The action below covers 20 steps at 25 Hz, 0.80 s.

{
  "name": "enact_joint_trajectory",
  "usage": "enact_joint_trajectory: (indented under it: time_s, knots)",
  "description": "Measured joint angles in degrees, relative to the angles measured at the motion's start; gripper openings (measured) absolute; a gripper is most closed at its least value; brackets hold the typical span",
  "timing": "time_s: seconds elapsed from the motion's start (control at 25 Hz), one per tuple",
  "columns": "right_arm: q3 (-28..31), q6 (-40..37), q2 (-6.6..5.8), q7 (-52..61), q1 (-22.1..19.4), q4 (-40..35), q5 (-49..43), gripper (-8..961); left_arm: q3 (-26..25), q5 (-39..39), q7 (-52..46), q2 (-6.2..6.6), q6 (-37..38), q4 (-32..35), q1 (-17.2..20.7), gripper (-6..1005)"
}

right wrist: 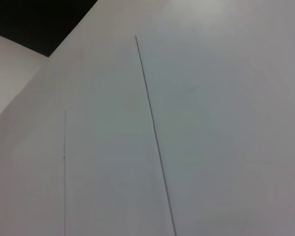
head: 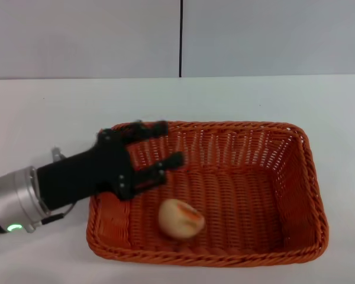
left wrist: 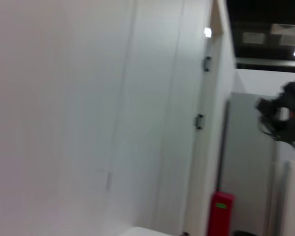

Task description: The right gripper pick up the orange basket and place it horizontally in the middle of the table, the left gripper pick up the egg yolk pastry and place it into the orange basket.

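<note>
The orange basket (head: 266,177) lies lengthwise across the middle of the white table (head: 272,100) in the head view. Inside it, near its front left, rests the egg yolk pastry (head: 181,218), pale with an orange-red patch. My left gripper (head: 165,145) hovers over the basket's left end, open, nothing between its fingers, a short way above and behind the pastry. The right gripper is out of view. Both wrist views show mostly walls.
A white wall with a dark vertical seam (head: 180,38) stands behind the table. The left wrist view shows a red box (left wrist: 220,214) low against a wall and a dark device (left wrist: 282,115) at the far side.
</note>
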Motion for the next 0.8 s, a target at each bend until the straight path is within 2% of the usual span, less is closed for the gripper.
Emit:
enact_joint_trajectory:
  time_s: [0.2,0.24,0.28,0.36,0.4,0.56,0.8]
  knots:
    - [2.0,2.3,-0.15,-1.3,-0.7,1.6,-0.1,552,-9.9,0.2,0.7,0.05,0.7,0.8,2.3,628]
    - [3.0,3.2,-0.18,-1.5,-0.9,2.2,-0.5,552,-17.9,0.4,1.5,0.11,0.9,1.0,4.2,649]
    - [4.1,4.4,-0.18,-2.0,-1.1,2.9,-1.2,552,-17.9,0.4,1.5,0.11,0.9,1.0,4.2,671]
    - [7.0,6.4,-0.08,-3.8,-1.3,4.6,-3.1,553,-25.5,0.3,3.6,0.03,1.0,1.9,5.7,715]
    - [8.2,7.0,-0.03,-4.9,-1.3,5.5,-3.6,553,-30.2,0.1,5.0,-0.01,0.9,3.0,6.4,736]
    - [14.8,10.3,-0.02,-11.1,-1.3,11.5,-4.3,553,-42.8,0.1,10.0,-0.15,-0.4,8.7,7.2,781]
    - [24.5,14.1,0.07,-20.2,-0.8,18.6,-4.2,553,-56.7,0.0,22.2,-0.42,-4.2,19.5,7.2,797]
